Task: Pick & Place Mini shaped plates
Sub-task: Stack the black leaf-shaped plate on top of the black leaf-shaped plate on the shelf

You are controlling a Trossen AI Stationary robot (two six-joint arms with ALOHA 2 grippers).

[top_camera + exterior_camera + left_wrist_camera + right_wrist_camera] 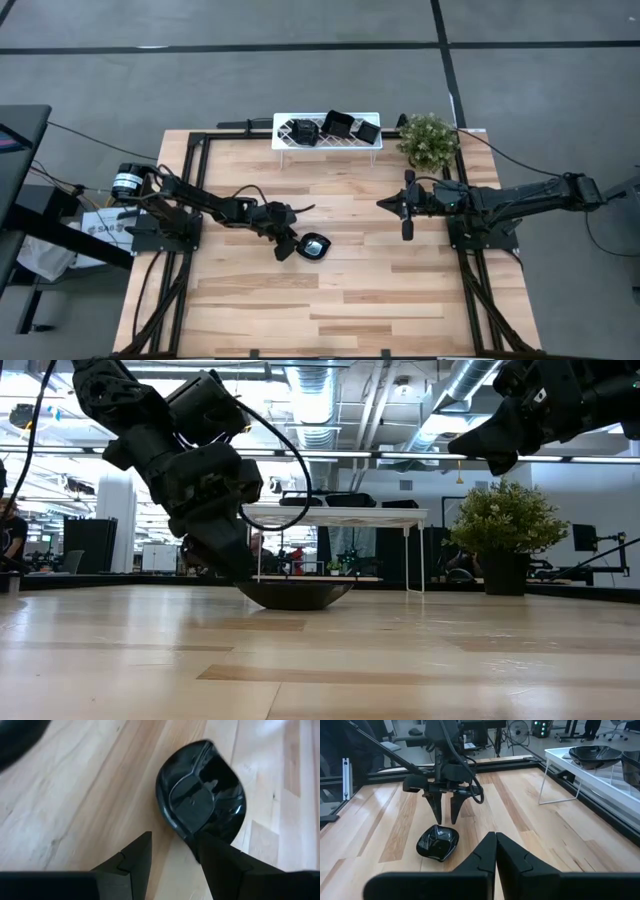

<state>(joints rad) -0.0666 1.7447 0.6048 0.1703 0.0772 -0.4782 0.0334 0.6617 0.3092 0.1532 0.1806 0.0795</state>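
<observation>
L gripper [290, 247] at the lone mini plate [315, 247] on the table [400, 300], fingers spread, nothing held.

One finger touches or nearly touches the plate's rim, the other stands on bare wood: looks like a release or a grasp not yet made, I can't tell which. R gripper [405, 232] waits apart w/ fingers pressed together, empty. Other plates [338, 125] sit on the white rack [330, 145] at the far edge, beside a potted plant [428, 140]; nothing blocks the way between.

white lattice rack [327, 141]: table's far edge | potted plant [428, 140]: just beside rack | wooden table [330, 300]
</observation>
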